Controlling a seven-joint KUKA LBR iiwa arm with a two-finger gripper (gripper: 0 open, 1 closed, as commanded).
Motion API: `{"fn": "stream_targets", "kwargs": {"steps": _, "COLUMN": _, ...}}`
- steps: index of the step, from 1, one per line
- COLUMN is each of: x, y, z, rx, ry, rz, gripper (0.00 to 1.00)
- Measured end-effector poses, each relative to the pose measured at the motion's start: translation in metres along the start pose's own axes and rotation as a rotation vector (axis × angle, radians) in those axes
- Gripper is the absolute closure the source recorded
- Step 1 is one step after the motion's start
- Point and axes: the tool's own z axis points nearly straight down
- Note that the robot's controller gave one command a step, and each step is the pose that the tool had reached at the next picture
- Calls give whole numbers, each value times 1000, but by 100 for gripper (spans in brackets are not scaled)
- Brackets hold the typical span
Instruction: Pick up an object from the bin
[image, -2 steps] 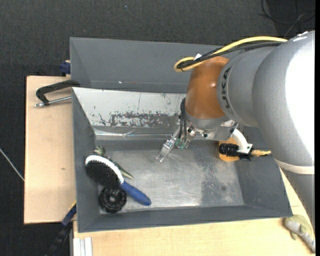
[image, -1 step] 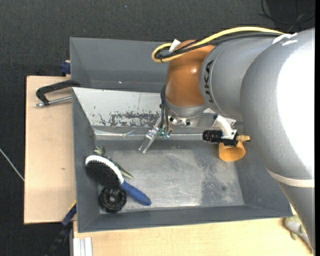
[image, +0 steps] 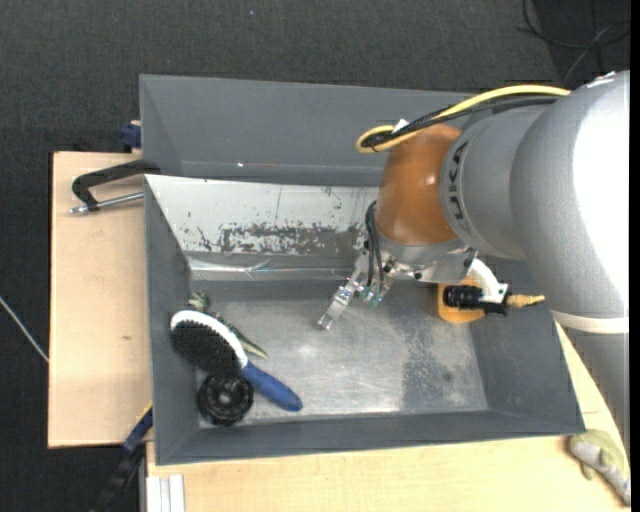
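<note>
The gripper (image: 352, 305) hangs low over the bare middle of the grey metal bin (image: 330, 130), close to the scuffed back wall. Its two thin metal fingers (image: 332, 314) stand apart with nothing between them, the left one slanting down towards the floor. Beneath and around it the bin floor is bare, scratched metal. The loose things lie well apart from it, gathered in the front left corner. The nearest is a hairbrush (image: 208, 345) with a white rim, a black bristle pad and a blue handle that points towards the front wall. Touching its front side is a black round part (image: 224, 398) with a ribbed edge, and just behind the brush head sits a small greenish scrap (image: 200, 300), too small to identify. Above the gripper the wrist wears an orange cover (image: 415, 200), with a yellow cable (image: 480, 100) looping over it. On the grey arm (image: 560, 190) beside the cover the black letters "UKA" (image: 457, 200) can be read, running sideways, the start of the word hidden. Just right of the gripper is a small orange-yellow piece (image: 458, 310) with a black plug on it; whether it belongs to the arm cannot be told.
</note>
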Motion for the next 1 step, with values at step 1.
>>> {"fn": "stream_targets", "kwargs": {"steps": 1, "x": 4, "y": 21, "z": -51, "rx": -6, "ry": -7, "rz": 58, "gripper": 0}}
